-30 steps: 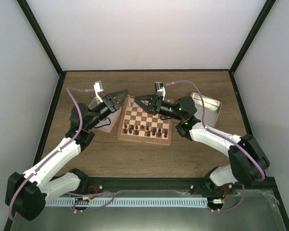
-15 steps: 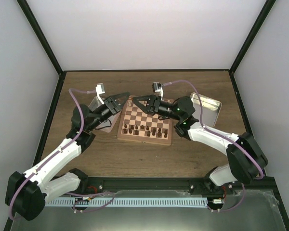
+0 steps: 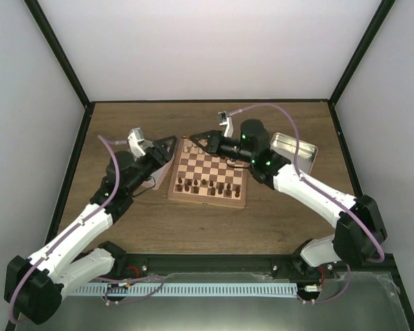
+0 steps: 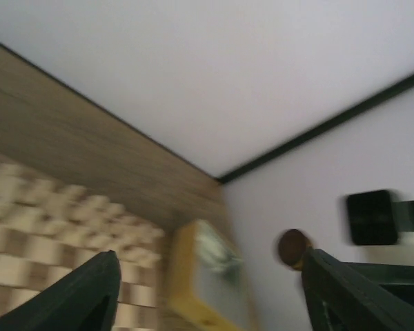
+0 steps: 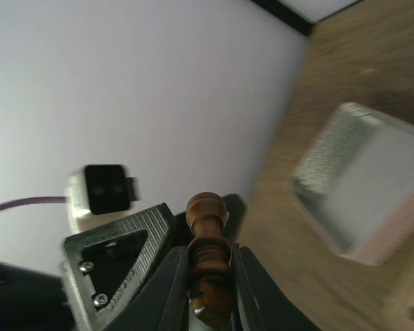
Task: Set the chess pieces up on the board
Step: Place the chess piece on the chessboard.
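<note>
Piece (image 5: 207,238) is pinched lengthwise in the right gripper (image 3: 196,141) above the board's (image 3: 207,201) far-left corner. The left gripper (image 3: 167,147), just beside it, gapes wide and empty. Grippers this close could collide, and the piece may topple on release.

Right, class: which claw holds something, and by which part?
The right claw grips a small dark brown wooden chess piece around its upper body, base protruding; the left claw is open, empty.
</note>
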Controlling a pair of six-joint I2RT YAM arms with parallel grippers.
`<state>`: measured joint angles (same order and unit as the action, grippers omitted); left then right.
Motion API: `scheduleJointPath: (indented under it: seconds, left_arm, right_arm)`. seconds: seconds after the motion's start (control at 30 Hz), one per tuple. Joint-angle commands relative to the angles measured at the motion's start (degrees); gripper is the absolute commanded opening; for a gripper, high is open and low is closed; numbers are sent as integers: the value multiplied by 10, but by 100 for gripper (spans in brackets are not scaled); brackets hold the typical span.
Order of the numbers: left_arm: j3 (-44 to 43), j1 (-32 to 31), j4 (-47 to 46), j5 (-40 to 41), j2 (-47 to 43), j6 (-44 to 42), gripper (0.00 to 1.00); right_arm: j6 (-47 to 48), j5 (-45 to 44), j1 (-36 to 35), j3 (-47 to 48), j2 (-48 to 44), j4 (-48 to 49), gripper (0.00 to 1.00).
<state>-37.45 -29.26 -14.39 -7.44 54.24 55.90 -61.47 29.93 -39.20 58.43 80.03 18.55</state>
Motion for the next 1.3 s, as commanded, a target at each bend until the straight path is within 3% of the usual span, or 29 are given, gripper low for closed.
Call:
scheduleJointPath:
  seconds: [0.0,0.17,0.4,0.73,1.27]
  left_arm:
    - [-17,1,170,170,-17,-118,78]
    - [-57,2,275,212,-10,-183,99]
    - [-92,2,339,186,2,-217,100]
    - [-81,2,314,156,-18,-272,100]
    - [-83,2,320,169,-27,-280,100]
  right_arm:
    - [195,-102,-5,97,18,-389,3]
    - [291,-198,-35,170,73,-588,3]
    - [345,-281,-91,262,172,-729,5]
    - [367,-318,-125,339,275,-790,7]
    - [389,-311,-127,355,334,-763,10]
